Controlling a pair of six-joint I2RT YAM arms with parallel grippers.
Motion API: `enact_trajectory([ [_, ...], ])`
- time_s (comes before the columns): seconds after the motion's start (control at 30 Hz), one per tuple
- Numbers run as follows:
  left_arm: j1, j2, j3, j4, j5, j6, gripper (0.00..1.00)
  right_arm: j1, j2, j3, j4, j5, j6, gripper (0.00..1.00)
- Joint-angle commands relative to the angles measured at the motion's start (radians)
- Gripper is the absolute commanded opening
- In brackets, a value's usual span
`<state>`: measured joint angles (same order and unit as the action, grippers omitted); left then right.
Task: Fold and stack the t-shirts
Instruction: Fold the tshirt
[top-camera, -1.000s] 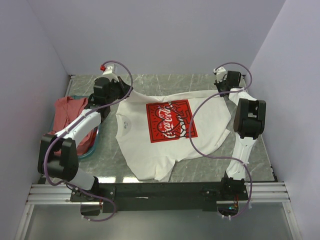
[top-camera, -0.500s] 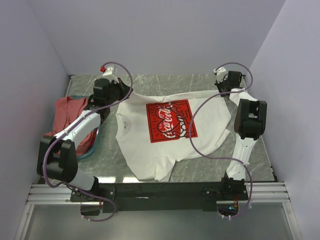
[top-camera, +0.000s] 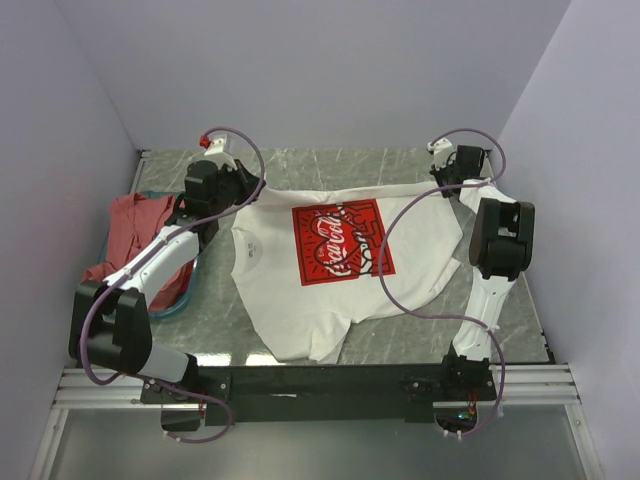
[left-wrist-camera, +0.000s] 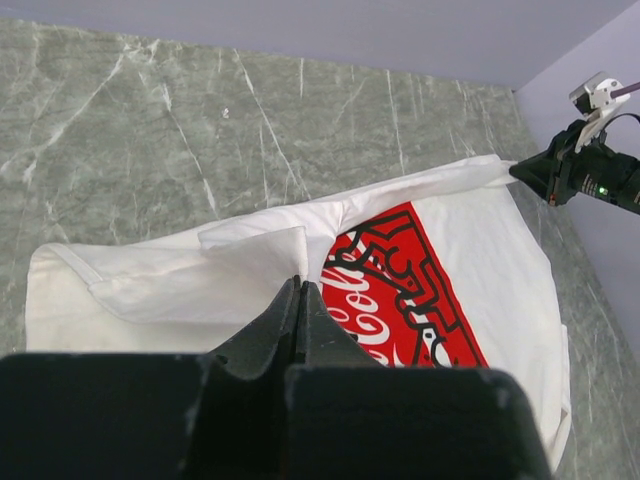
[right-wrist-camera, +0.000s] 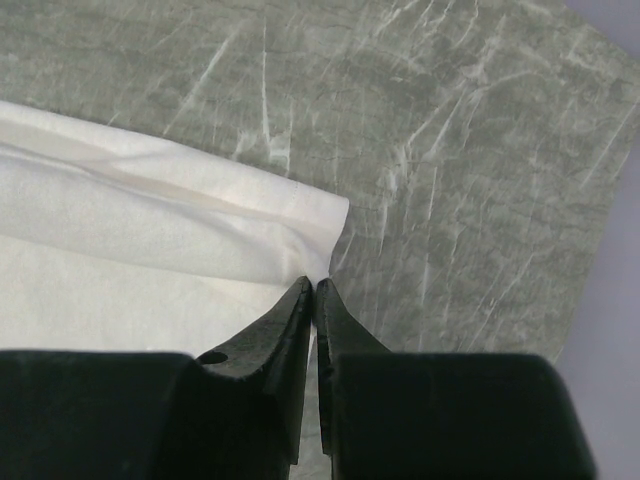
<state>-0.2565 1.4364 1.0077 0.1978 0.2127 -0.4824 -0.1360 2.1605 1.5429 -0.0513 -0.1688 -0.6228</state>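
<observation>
The white t-shirt (top-camera: 300, 290) with the red Coca-Cola print (top-camera: 342, 242) lies spread on the marble table, collar to the left. My left gripper (top-camera: 243, 186) is shut on its far left sleeve edge; in the left wrist view the jaws (left-wrist-camera: 300, 283) pinch white cloth (left-wrist-camera: 180, 280) beside the print (left-wrist-camera: 410, 290). My right gripper (top-camera: 447, 177) is shut on the far right hem corner; in the right wrist view the jaws (right-wrist-camera: 312, 285) pinch the cloth corner (right-wrist-camera: 200, 220). The far edge is stretched between both grippers. The salmon-red t-shirt (top-camera: 133, 225) lies bunched at the left.
A teal basket (top-camera: 183, 295) sits at the left under the red shirt, by my left arm. Purple cables loop over the white shirt (top-camera: 390, 280). Walls enclose the table on the left, back and right. The metal rail (top-camera: 320, 385) runs along the near edge.
My left gripper has moved slightly toward the front with the sleeve edge, and the left arm's elbow has shifted left. The right arm has barely moved.
</observation>
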Motion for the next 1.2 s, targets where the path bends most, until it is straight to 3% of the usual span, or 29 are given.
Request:
enact_trajectory([
  [0.0, -0.004, -0.054, -0.017, 0.009, 0.019, 0.019, 0.0, -0.013, -0.068, -0.006, 0.038, 0.005, -0.008, 0.13],
  [1.17, -0.033, -0.099, -0.058, -0.08, 0.056, 0.048, 0.0, -0.013, -0.047, -0.035, -0.002, 0.043, -0.1, 0.16],
])
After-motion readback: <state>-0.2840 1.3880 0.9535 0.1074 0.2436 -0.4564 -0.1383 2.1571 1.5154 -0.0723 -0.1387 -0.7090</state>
